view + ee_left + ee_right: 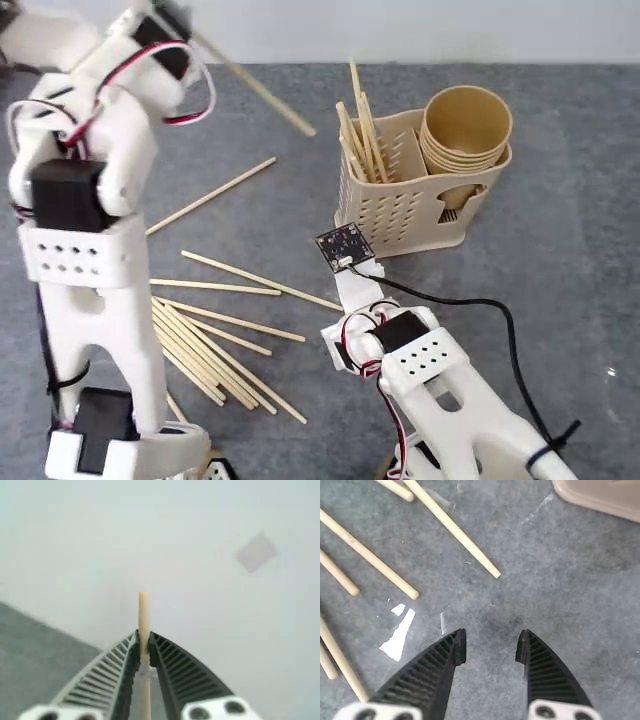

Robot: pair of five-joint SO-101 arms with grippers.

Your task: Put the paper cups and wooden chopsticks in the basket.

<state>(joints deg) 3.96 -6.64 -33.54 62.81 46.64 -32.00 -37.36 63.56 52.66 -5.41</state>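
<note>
While one wooden chopstick [143,614] is pinched between the fully closed jaws of the left gripper [144,636], it is held up in the air, well above the grey table [570,280] and to the side of the basket [400,212]. In the high view its free end is seen pointing towards the basket without reaching it. The stacked paper cups [466,128] are already seated in one compartment of the basket, and a few standing chopsticks [358,132] lean in the compartment beside them. A loose scatter of chopsticks [215,350] lies on the table between the two arms.

The right gripper [490,644] is held low over bare table just beside the basket's foot, its jaws moderately parted and nothing between them.

The step in hand is judged to be the carrying of a picked chopstick to the basket. For the next move, the stick would have to be brought over the chopstick compartment, tipped closer to upright, and lowered in before the jaws are opened. Many sticks are yet to be collected.
</note>
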